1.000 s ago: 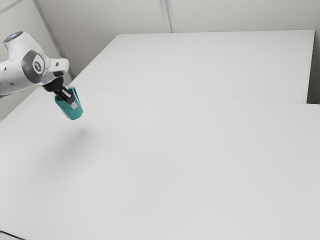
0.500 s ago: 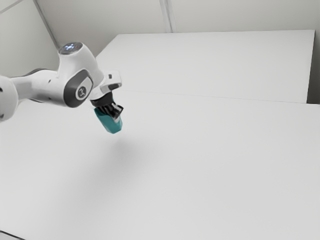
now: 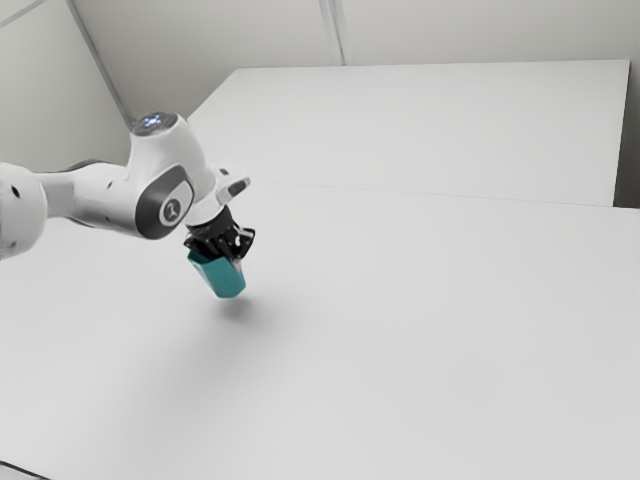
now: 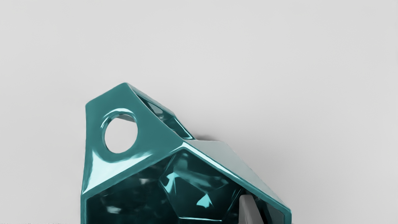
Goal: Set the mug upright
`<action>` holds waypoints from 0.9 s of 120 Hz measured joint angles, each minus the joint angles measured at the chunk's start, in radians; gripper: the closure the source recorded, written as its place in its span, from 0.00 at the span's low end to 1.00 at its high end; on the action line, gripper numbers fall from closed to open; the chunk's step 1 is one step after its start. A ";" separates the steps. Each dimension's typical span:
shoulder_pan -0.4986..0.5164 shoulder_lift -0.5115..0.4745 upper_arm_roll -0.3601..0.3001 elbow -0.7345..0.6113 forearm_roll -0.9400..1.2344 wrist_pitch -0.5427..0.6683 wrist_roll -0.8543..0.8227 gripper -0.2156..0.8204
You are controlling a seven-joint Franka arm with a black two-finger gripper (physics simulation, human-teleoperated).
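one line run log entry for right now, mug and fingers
mug: held, tilted, mouth upward | fingers: shut on its wall, one inside | table: beneath mug | upright: not yet

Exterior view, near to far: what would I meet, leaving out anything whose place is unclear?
Dark line in the bottom-left corner → mug → thin seam → back wall.

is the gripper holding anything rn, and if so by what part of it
The gripper holds the teal mug by its side wall at the rim, one finger inside the mouth, not by the handle.
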 joint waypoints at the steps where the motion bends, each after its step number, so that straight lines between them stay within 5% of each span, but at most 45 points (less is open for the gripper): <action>1: -0.002 0.002 -0.001 0.000 0.000 0.001 -0.005 0.96; 31: -0.053 0.065 -0.008 0.002 0.000 0.024 -0.141 0.97; 58: 0.032 0.105 -0.009 0.004 -0.001 0.047 -0.225 0.97; 103: 0.021 0.126 -0.009 0.004 -0.003 0.072 -0.313 0.97; 108: 0.027 0.124 -0.020 0.005 -0.004 0.072 -0.318 0.88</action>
